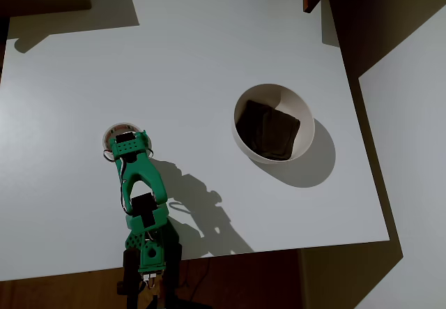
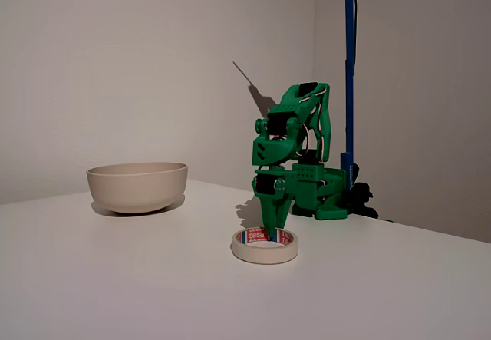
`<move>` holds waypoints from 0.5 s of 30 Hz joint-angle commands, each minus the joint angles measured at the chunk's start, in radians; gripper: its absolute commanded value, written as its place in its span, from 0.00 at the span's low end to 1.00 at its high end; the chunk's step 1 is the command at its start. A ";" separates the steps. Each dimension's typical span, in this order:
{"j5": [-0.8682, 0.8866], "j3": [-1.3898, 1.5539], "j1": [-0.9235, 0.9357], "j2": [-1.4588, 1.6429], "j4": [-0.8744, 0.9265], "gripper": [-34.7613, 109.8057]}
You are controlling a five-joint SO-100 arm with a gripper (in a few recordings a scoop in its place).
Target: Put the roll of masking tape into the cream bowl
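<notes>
The roll of masking tape [image 2: 265,246] lies flat on the white table, a cream ring with red print inside its core. My green gripper [image 2: 271,227] points straight down at it, and its fingertips dip into the hole by the far rim. From overhead the gripper [image 1: 125,144] covers the near half of the roll [image 1: 120,128]. The fingers stand close together, but their grip on the rim is hidden. The cream bowl [image 1: 304,117] sits well to the right in the overhead view and to the left in the fixed view [image 2: 138,186].
A dark square thing [image 1: 268,131] lies inside the bowl. The arm's base [image 1: 148,250] stands at the table's near edge. A blue pole [image 2: 349,71] rises behind the arm. The table's right edge [image 1: 362,155] lies just past the bowl.
</notes>
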 commanded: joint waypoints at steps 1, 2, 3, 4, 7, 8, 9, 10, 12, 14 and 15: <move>0.012 -0.054 -0.011 0.017 0.014 0.25; 0.012 -0.054 -0.011 0.015 0.014 0.24; 0.012 -0.054 -0.011 0.015 0.014 0.20; 0.014 -0.054 -0.011 0.015 0.014 0.18; 0.014 -0.052 -0.011 0.015 0.014 0.18; 0.014 -0.052 -0.011 0.015 0.014 0.18; 0.012 -0.052 -0.011 0.015 0.014 0.18; 0.011 -0.051 -0.012 0.015 0.014 0.18; 0.011 -0.049 -0.012 0.018 0.012 0.18; 0.011 -0.046 -0.011 0.025 0.009 0.18; 0.011 -0.041 -0.012 0.031 0.005 0.18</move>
